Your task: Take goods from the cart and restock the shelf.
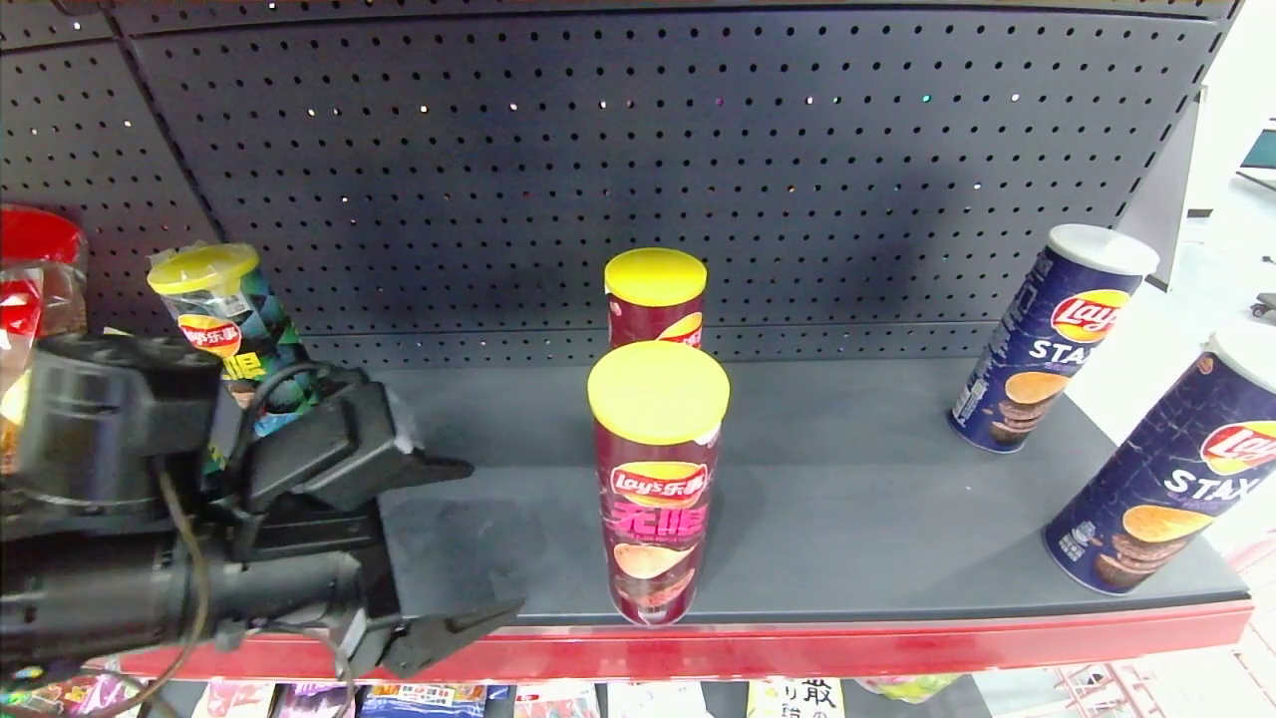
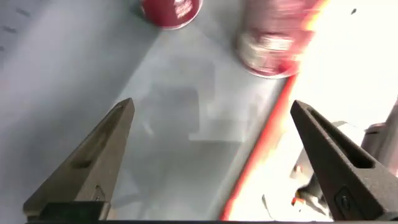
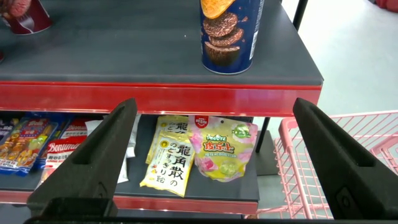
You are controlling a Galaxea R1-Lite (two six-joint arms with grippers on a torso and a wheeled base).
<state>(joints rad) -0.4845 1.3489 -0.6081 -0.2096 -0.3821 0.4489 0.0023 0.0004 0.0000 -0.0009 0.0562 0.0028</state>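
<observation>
- L gripper: jaws wide apart, empty, at the 9 o'clock end of the shelf.
- Front maroon chip can: upright, 3 o'clock from L gripper, apart from it.
- R gripper: jaws apart, empty, low near pink cart. Prob. the nearer arm for next pick.
- Can't tell what cart holds.

The shelf is a dark grey deck with a red front lip. Standing on it: a front maroon can at centre, a rear maroon can just behind it, a green-patterned can at left rear — and, well apart at right, a rear blue can and a front blue can.
</observation>
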